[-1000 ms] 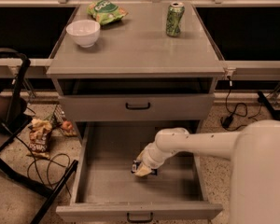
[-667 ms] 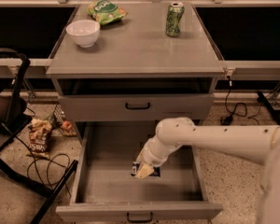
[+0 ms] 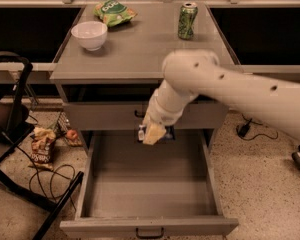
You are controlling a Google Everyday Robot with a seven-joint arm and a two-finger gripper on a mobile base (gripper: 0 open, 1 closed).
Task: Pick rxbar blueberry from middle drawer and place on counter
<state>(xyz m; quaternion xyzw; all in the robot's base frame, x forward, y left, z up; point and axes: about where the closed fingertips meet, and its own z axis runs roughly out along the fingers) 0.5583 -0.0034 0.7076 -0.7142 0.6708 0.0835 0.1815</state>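
Observation:
My gripper (image 3: 153,133) hangs above the back of the open middle drawer (image 3: 150,227), in front of the shut drawer front (image 3: 97,116) above it. It is shut on the rxbar blueberry (image 3: 169,133), of which an end shows on each side of the fingers. The bar is held clear of the drawer floor, which is bare. The white arm comes in from the right and crosses the front right corner of the grey counter (image 3: 135,49). The gripper is below the counter's front edge.
On the counter stand a white bowl (image 3: 89,35) at back left, a green snack bag (image 3: 115,11) behind it and a green can (image 3: 187,20) at back right. A black chair frame (image 3: 12,119), snack bags (image 3: 41,146) and cables lie on the floor at left.
The gripper has risen from the drawer floor with the bar in it, up to the level of the upper drawer front.

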